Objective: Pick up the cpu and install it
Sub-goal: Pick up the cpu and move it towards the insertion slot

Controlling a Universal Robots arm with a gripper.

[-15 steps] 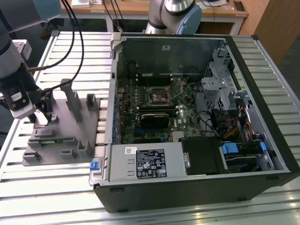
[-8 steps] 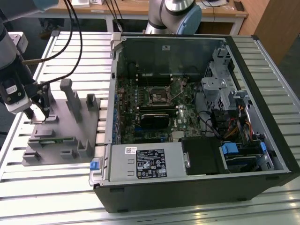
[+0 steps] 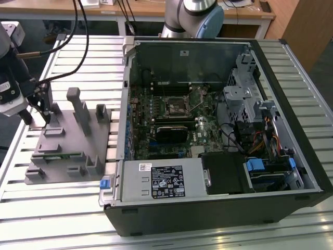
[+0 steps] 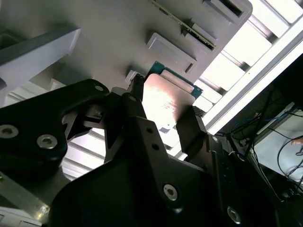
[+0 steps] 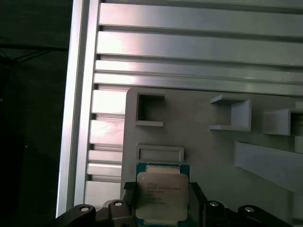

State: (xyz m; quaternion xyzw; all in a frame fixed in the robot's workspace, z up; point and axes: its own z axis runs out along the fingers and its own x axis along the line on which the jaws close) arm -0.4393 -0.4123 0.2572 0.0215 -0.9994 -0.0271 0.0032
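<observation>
First wrist view | gripper [image 5: 162, 191] clamps cpu [image 5: 160, 201] by two opposite edges | gray fixture [image 5: 203, 142] posts stand apart

The gripper [image 4: 162, 109] has its two black fingers [image 4: 130, 109] pressed against opposite edges of the cpu [image 4: 165, 97], whose shiny top glares above a green rim. Beyond it lies the grey holder [image 4: 118, 42] with raised pockets. A memory stick [image 4: 184, 22] stands on edge in it, and bright table [image 4: 255, 42] slats lie alongside.
</observation>
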